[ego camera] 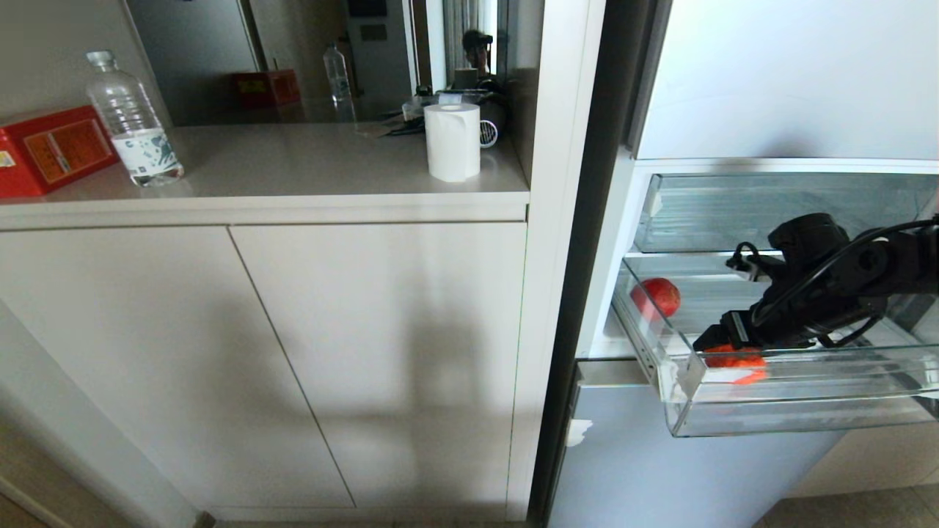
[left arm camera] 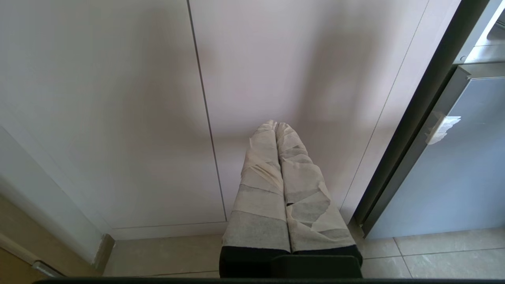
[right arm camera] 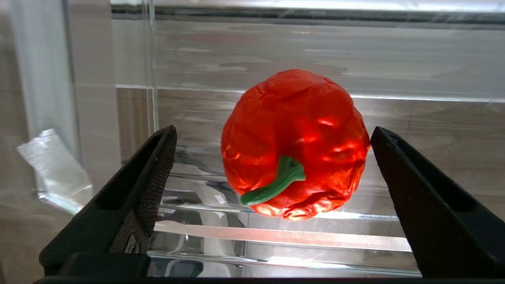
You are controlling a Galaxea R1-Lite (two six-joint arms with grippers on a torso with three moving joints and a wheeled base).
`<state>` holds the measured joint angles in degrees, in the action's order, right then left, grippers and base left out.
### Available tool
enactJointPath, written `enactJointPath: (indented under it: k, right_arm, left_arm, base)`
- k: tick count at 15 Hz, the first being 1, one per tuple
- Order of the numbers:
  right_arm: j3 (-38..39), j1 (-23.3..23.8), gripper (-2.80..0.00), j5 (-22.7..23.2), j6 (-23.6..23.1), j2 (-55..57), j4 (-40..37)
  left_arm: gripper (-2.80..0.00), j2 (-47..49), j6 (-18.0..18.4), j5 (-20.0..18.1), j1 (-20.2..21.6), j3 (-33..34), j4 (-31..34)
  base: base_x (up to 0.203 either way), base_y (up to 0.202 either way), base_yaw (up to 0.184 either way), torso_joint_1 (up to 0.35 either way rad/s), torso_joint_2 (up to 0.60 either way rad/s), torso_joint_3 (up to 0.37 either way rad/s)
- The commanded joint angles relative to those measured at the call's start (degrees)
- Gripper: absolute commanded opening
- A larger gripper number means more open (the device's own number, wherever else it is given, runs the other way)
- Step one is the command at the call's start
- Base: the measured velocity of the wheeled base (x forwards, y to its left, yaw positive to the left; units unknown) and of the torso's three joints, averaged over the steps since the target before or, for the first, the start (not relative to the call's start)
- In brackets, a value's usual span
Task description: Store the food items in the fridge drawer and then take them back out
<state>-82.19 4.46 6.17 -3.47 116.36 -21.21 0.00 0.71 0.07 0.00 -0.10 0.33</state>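
Two red food items sit in the one open fridge drawer [ego camera: 807, 400]: a round red fruit [ego camera: 656, 296] at nine o'clock and a red pepper [ego camera: 736, 361] at six. The tabletop [ego camera: 293, 165] carries one water bottle [ego camera: 133, 121], one red box [ego camera: 51, 149] and one paper roll [ego camera: 452, 141].

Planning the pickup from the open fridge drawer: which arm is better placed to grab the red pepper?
The right. Its open pincer already sits inside the fridge drawer with the red pepper between its fingers. The left pincer hangs shut, low by the cabinet doors.
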Motion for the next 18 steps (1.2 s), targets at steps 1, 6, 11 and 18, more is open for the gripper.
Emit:
enactJointPath:
  k: [1, 6, 11, 18]
  right_arm:
    - [0.0, 0.0, 0.0, -0.3, 0.0, 1.1, -0.1]
    - [0.5, 0.2, 0.0, -2.5, 0.0, 1.5, -0.1]
    - [0.7, 0.3, -2.8, -2.4, 0.0, 1.7, 0.0]
    - [3.1, 0.4, -2.8, -2.6, 0.0, 1.2, 0.0]
  left_arm:
    - [-2.8, 0.0, 0.0, 0.0, 0.0, 0.0, 0.0]
    - [-2.8, 0.0, 0.0, 0.0, 0.0, 0.0, 0.0]
    - [-2.8, 0.0, 0.0, 0.0, 0.0, 0.0, 0.0]
    - [-2.8, 0.0, 0.0, 0.1, 0.0, 0.0, 0.0]
  base:
    - [0.0, 0.0, 0.0, 0.0, 0.0, 0.0]
    - [0.0, 0.0, 0.0, 0.0, 0.0, 0.0]
    - [0.0, 0.0, 0.0, 0.0, 0.0, 0.0]
    - [0.0, 0.0, 0.0, 0.0, 0.0, 0.0]
